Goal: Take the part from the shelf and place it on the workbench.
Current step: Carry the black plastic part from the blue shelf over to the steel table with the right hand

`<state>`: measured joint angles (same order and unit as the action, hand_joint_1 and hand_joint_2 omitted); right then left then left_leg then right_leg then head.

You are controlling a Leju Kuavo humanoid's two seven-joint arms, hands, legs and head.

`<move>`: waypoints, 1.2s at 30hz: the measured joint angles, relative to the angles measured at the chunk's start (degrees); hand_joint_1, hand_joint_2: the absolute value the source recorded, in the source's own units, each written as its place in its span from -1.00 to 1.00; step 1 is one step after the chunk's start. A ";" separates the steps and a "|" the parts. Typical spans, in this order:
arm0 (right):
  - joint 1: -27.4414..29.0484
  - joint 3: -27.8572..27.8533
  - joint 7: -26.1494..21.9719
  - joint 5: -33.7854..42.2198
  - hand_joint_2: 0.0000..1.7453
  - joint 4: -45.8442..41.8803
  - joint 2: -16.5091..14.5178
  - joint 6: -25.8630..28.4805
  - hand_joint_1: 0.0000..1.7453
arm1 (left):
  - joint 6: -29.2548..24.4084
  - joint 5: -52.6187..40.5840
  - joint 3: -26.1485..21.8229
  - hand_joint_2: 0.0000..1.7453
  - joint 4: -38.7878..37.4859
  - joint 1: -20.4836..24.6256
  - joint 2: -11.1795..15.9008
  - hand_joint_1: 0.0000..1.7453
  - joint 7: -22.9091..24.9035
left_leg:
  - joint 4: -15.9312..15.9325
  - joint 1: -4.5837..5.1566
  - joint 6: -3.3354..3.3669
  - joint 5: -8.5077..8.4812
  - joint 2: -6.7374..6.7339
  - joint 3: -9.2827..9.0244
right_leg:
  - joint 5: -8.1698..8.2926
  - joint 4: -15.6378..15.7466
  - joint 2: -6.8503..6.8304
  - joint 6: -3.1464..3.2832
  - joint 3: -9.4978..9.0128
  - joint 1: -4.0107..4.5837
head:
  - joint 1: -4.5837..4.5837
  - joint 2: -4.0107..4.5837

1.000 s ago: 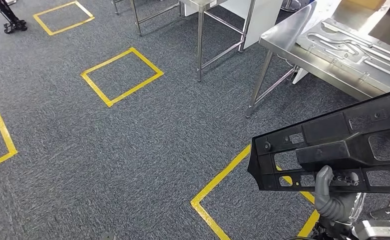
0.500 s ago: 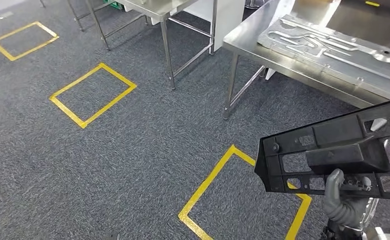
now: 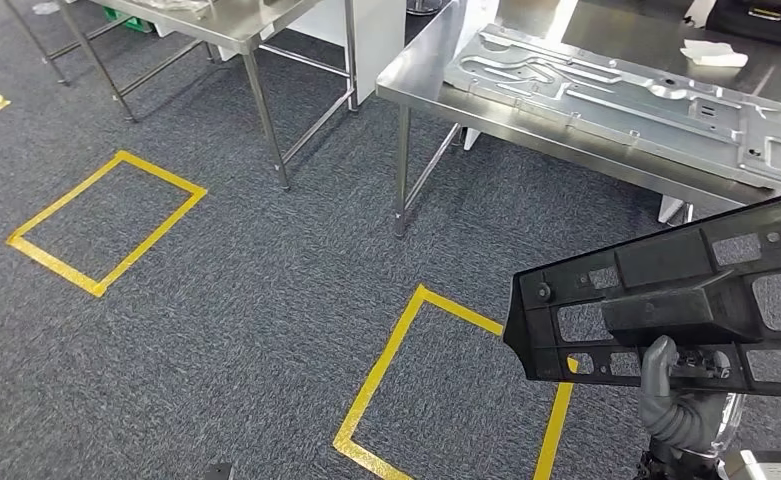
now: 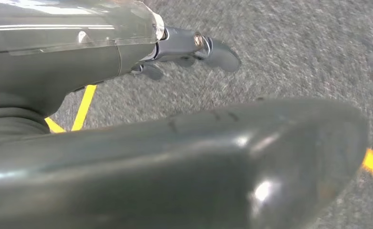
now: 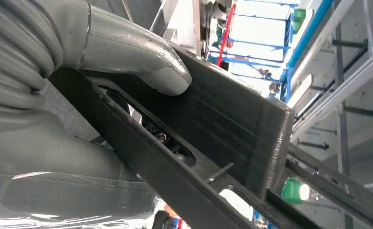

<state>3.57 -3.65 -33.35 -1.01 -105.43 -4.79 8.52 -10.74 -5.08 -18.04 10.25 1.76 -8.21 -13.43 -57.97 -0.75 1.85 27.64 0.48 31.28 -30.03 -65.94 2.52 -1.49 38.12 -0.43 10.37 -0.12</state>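
Black plastic, long and pierced with rectangular openings, the part is off the shelf and carried in the right hand, whose grey thumb hooks up over the lower rail while the other fingers lie behind it; the right wrist view shows that thumb pressed flat on a raised block of the part, so the grasp looks firm. Up and ahead of the fingers stands the steel bench, bearing a large stamped metal plate and a small white object beyond it. Between the fingers and the bench lies grey carpet marked with yellow tape squares. The left hand hangs over the carpet with its fingers open and holding nothing. Judging by this, the pickup is done; closing on the bench and setting the part down on it remain, so the task seems roughly at its midpoint.
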 joint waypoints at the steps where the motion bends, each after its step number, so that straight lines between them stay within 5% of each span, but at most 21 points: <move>1: -0.16 0.00 0.05 -0.15 1.00 0.19 0.04 0.04 1.00 | 0.00 -0.03 0.00 -1.00 0.00 -0.05 0.01 -1.00 -0.03 | 0.06 0.09 0.12 -0.01 -0.75 0.02 | -1.74 -3.51 -1.25 -0.26 1.77 -0.13 | -0.01 0.00; 3: -0.20 0.00 0.13 -0.79 1.00 0.66 0.12 0.48 1.00 | -0.04 -0.07 -0.01 -1.00 -0.02 -0.22 0.03 -1.00 0.01 | 0.03 0.16 0.00 0.12 -1.97 0.08 | -3.00 -8.06 -2.13 -0.67 4.07 -0.44 | -0.01 -0.01; 4: -0.19 0.00 0.24 -1.32 1.00 0.90 0.16 0.89 1.00 | -0.08 -0.09 -0.02 -1.00 -0.02 -0.26 0.03 -1.00 0.04 | -0.01 0.16 -0.11 0.21 -2.44 0.07 | -2.11 -7.51 -2.30 -0.81 3.77 -0.58 | -0.01 0.00; 8: -0.94 -0.04 2.84 -3.56 1.00 1.88 0.56 2.91 1.00 | -0.20 -0.22 0.01 -1.00 0.01 0.03 0.02 -1.00 0.36 | -0.19 0.37 -0.98 0.85 -3.37 -0.20 | 3.36 5.70 -3.24 -0.33 -3.35 -0.57 | -0.01 -0.01; 13: -3.41 -0.67 6.20 -5.26 1.00 3.72 2.15 4.21 1.00 | -0.18 -1.12 0.09 -1.00 0.03 0.24 0.05 -1.00 0.75 | -0.91 0.43 -2.51 2.00 -3.03 -0.47 | 3.00 7.81 -2.85 1.43 -4.75 -0.53 | 0.01 0.00; 15: -5.19 -0.91 7.45 -5.77 1.00 4.74 2.92 4.51 1.00 | -0.12 -1.35 0.11 -1.00 0.05 0.21 0.09 -1.00 0.84 | -6.50 0.23 -2.80 4.33 -1.85 2.30 | 2.74 8.14 -2.58 2.14 -5.55 -0.75 | 0.01 0.01; 17: -6.79 -1.12 8.30 -6.08 1.00 5.97 3.71 4.71 1.00 | -0.07 -1.64 0.13 -1.00 0.05 0.04 0.13 -1.00 0.96 | -14.56 0.19 -2.90 6.88 -1.22 7.16 | 2.12 8.13 -2.21 2.47 -6.20 -0.61 | 0.02 0.01; 19: -7.54 -1.27 8.67 -6.27 1.00 6.96 4.34 4.84 1.00 | -0.04 -1.92 0.14 -1.00 0.05 -0.23 0.18 -1.00 1.07 | -17.16 0.19 -2.81 5.67 -1.09 9.85 | 1.26 8.11 -1.70 2.45 -7.27 -0.42 | 0.02 0.00; 21: -8.42 -1.33 9.26 -6.96 1.00 7.78 4.86 5.03 1.00 | 0.01 -2.02 0.14 -1.00 0.04 -0.42 0.25 -1.00 1.12 | -11.04 0.29 -2.22 0.16 -1.00 8.44 | 0.14 8.12 -1.21 2.30 -8.82 -0.29 | 0.02 0.00; 23: -10.08 -1.33 10.27 -8.22 1.00 8.87 5.37 5.35 1.00 | 0.09 -2.06 0.14 -1.00 0.02 -0.48 0.42 -1.00 1.11 | -4.21 0.66 -1.45 -3.25 -0.73 5.88 | -0.91 8.20 -0.80 1.88 -9.91 -0.16 | -0.01 0.01; 26: -13.24 -1.33 11.49 -9.85 1.00 10.80 6.80 5.79 1.00 | 0.22 -2.05 0.13 -1.00 0.02 -0.17 0.55 -1.00 0.95 | -0.97 1.10 -0.51 -2.40 -0.62 4.11 | -1.05 8.16 -0.44 0.67 -10.36 -0.35 | 0.00 -0.01; 28: -15.29 -1.33 11.70 -10.28 1.00 11.68 7.89 5.88 1.00 | 0.25 -2.00 0.11 -1.00 0.03 -0.16 0.57 -1.00 0.86 | 0.25 0.90 0.20 -1.96 -0.66 2.70 | -0.13 5.80 -0.93 0.02 -9.52 -0.46 | 0.03 -0.01; 30: -16.98 -1.33 11.70 -10.38 1.00 12.34 8.83 5.88 1.00 | 0.24 -1.97 0.08 -1.00 0.03 -0.27 0.58 -1.00 0.80 | 1.43 0.68 0.64 -1.45 -0.66 0.87 | -0.08 0.13 -1.60 -0.44 -5.82 -0.58 | 0.02 -0.01; 33: -18.03 -1.33 11.69 -10.38 1.00 13.29 9.78 5.81 1.00 | 0.26 -1.95 0.07 -1.00 0.03 -0.42 0.55 -1.00 0.78 | 2.14 0.53 0.68 0.25 -0.49 -1.78 | -3.83 -7.32 -1.90 -1.21 1.40 -0.81 | 0.02 -0.01; 35: -18.17 -1.33 11.63 -10.31 1.00 13.81 10.13 5.67 1.00 | 0.27 -1.92 0.07 -1.00 0.03 -0.60 0.51 -1.00 0.78 | 2.20 0.34 0.34 1.99 -0.34 -4.12 | -4.40 -5.63 -2.10 -1.47 3.42 -1.05 | 0.02 -0.01; 36: -18.24 -1.33 11.55 -10.16 1.00 14.07 10.31 5.54 1.00 | 0.26 -1.90 0.07 -1.00 0.03 -0.68 0.50 -1.00 0.79 | 2.20 0.24 0.11 3.02 -0.31 -5.44 | -2.48 -2.75 -2.33 -1.58 3.53 -1.17 | 0.02 -0.01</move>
<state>-14.67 -4.98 -21.81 -11.16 -91.36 5.52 14.05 -10.48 -6.98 -17.97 10.27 1.09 -7.70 -12.64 -55.77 -0.51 1.96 30.66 0.17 25.84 -32.51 -68.69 0.20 -3.07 41.65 -1.60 10.38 -0.13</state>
